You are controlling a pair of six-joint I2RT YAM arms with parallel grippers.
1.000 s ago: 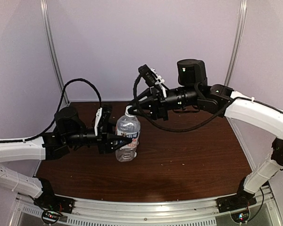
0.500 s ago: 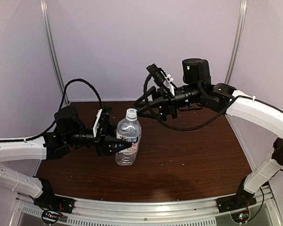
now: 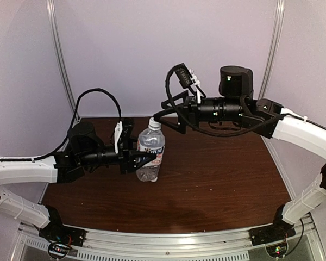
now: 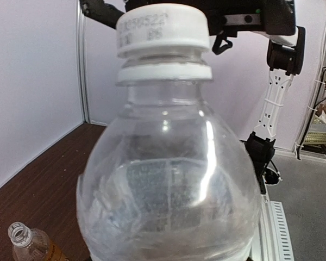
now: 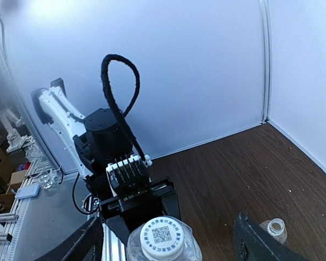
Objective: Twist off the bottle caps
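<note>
Right pincer let go of the cap and now sits spread astride it. Left pincer keeps pinching the clear bottle left of mid-bench. Cap still seated, so probably a regrasp for another turn.

Table: dark brown wood-grain top, fills the lower half of the top view.
Rail: silver slotted metal, runs along the bottom edge of that view, against the table's near side.
Walls: plain pale lilac panels behind and at both sides.
Two thin metal strips run up the walls, one at upper left and one at upper right.
Left wrist view: grey floor at lower right; cluttered rack at the right edge, contents unclear.
Right wrist view: cardboard boxes at lower left, blurred.
</note>
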